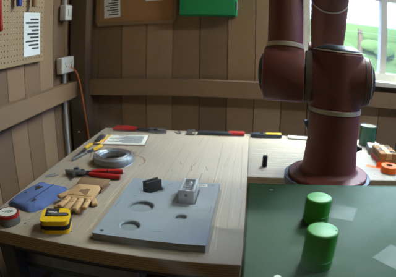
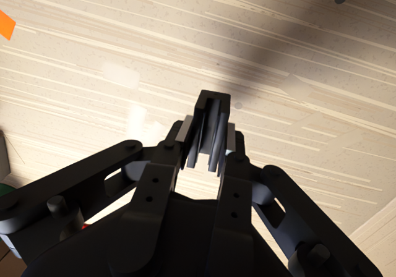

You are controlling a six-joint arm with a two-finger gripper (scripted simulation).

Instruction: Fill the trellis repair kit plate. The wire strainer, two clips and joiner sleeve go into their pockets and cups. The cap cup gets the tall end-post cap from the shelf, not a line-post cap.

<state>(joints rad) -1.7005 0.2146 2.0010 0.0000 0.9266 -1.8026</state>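
My gripper (image 2: 206,140) is closed around a dark clip (image 2: 209,125) just above the pale wooden bench top, seen only by the wrist camera; the arm's body hides it from the side. The grey kit plate (image 1: 160,215) lies at the front of the bench with another black clip (image 1: 152,184) and the metal wire strainer (image 1: 188,191) seated in its rear pockets. Two round cups (image 1: 140,206) and a small hole (image 1: 181,216) in the plate stand empty. A small black sleeve (image 1: 265,161) stands upright on the raised board beside the arm's base. Two green caps (image 1: 317,207) stand on the green shelf, the nearer one (image 1: 320,246) taller.
Behind the plate lie a wire coil (image 1: 113,157), pliers (image 1: 94,173) and tools along the wall. Left of the plate are a glove (image 1: 80,195), a yellow tape measure (image 1: 55,220) and a blue cloth (image 1: 37,196). The arm's base (image 1: 326,172) fills the right rear.
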